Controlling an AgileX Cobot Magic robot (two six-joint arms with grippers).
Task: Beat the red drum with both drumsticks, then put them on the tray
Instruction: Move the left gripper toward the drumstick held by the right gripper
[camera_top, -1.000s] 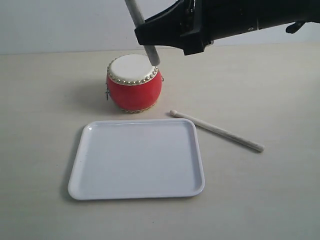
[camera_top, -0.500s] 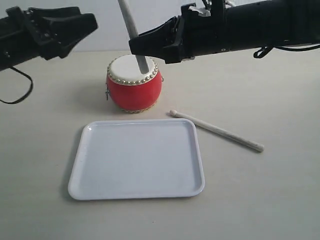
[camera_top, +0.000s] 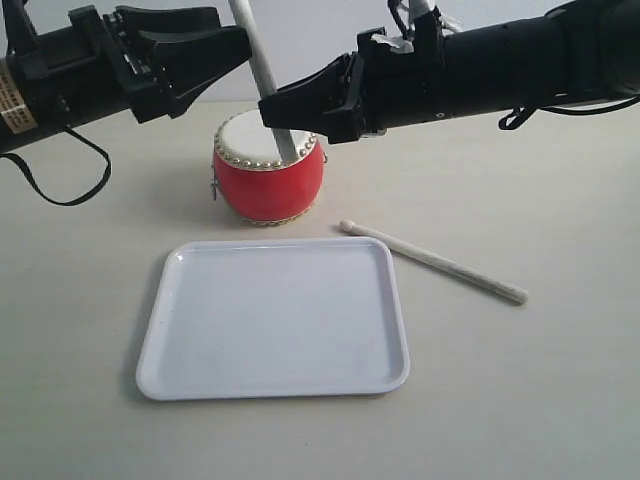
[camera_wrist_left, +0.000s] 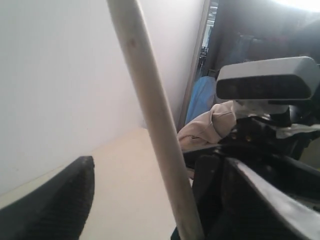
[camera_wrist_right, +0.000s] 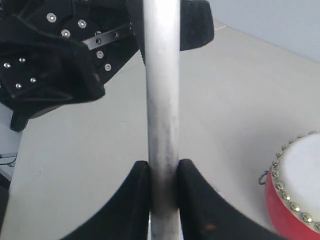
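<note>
The red drum (camera_top: 268, 182) stands behind the white tray (camera_top: 272, 389). My right gripper (camera_top: 276, 106) is shut on one drumstick (camera_top: 260, 66), held nearly upright with its lower end over the drum's cream skin. The right wrist view shows that drumstick (camera_wrist_right: 161, 100) clamped by the right gripper (camera_wrist_right: 162, 175), with the drum (camera_wrist_right: 300, 190) off to one side. My left gripper (camera_top: 236, 42) is open at the stick's upper part. In the left wrist view the drumstick (camera_wrist_left: 150, 110) passes between the fingers of the left gripper (camera_wrist_left: 157, 167), nearer one of them. The other drumstick (camera_top: 435, 263) lies on the table right of the tray.
Both black arms cross above the drum, the left arm (camera_top: 90, 70) from the left and the right arm (camera_top: 480, 65) from the right. The left gripper's body (camera_wrist_right: 60, 55) looms behind the stick in the right wrist view. A pale wall rises behind the table.
The left arm has come in from the left and brought its open gripper up to the held stick. The right gripper has shifted left with the stick, whose lower end now stands over the drum skin.
</note>
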